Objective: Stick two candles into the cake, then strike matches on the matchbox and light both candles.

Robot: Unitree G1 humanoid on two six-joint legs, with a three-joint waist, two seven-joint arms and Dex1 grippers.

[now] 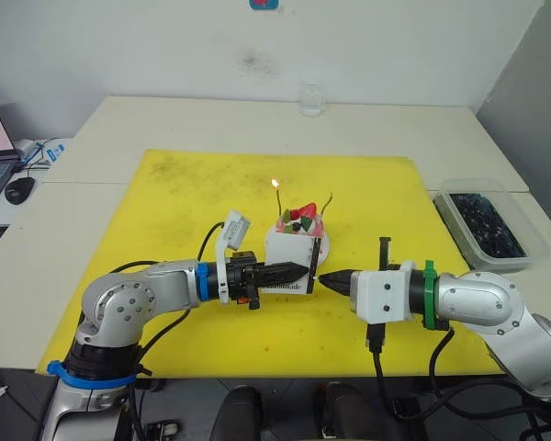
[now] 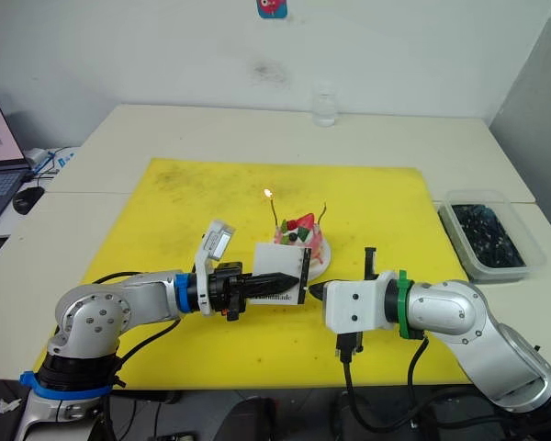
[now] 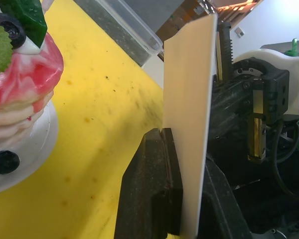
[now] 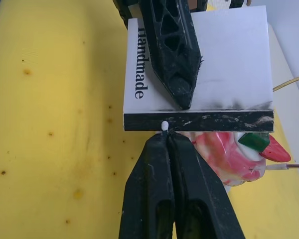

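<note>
Left gripper (image 1: pixel 298 271) clamps the flat white matchbox (image 4: pixel 199 64); right gripper (image 4: pixel 165 142), clenched on a white-tipped match (image 4: pixel 165 125), meets its scuffed black strip. Head view: one candle (image 1: pixel 278 197) burns on the cake (image 1: pixel 301 223).

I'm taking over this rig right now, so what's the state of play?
Left gripper: shut on the matchbox, held upright in front of the cake.
Right gripper: shut on a match, white tip against the black striking strip.
Done: both candles stand in the cake; the candle on the robot's left is burning.
Left: strike this match and light the candle on the robot's right, which shows no flame.
</note>
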